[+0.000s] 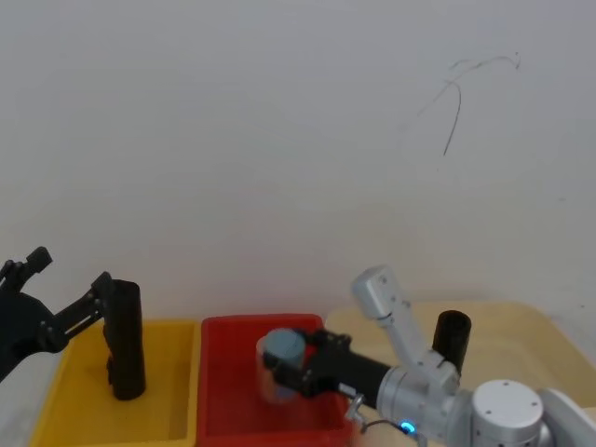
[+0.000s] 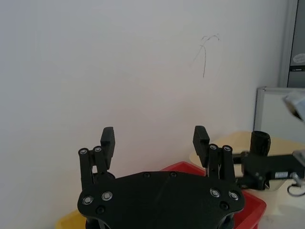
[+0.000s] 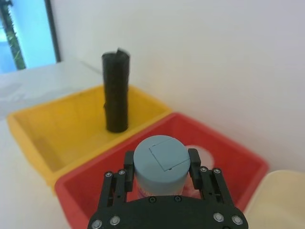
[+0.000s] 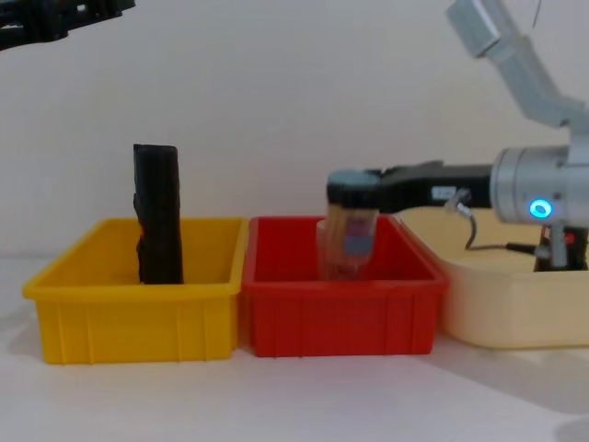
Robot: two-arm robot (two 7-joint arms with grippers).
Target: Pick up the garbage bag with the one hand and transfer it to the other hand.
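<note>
The garbage bag [image 1: 126, 340], a tall black crinkly roll, stands upright in the yellow bin [image 4: 129, 313]; no label shows on it from here. It also shows in the right wrist view [image 3: 116, 93] and the chest view [image 4: 158, 216]. My left gripper [image 1: 70, 270] is open and empty [image 2: 154, 136], raised well above the yellow bin and apart from the roll. My right gripper [image 1: 279, 372] hangs over the red bin [image 4: 340, 313], shut on a clear jar [image 4: 348, 235] with a grey-blue lid [image 3: 159, 162].
A black object [image 1: 453, 337] stands in the beige bin [image 4: 497, 304] on the right, behind my right arm. The three bins sit side by side, yellow, red, beige, close before a white wall.
</note>
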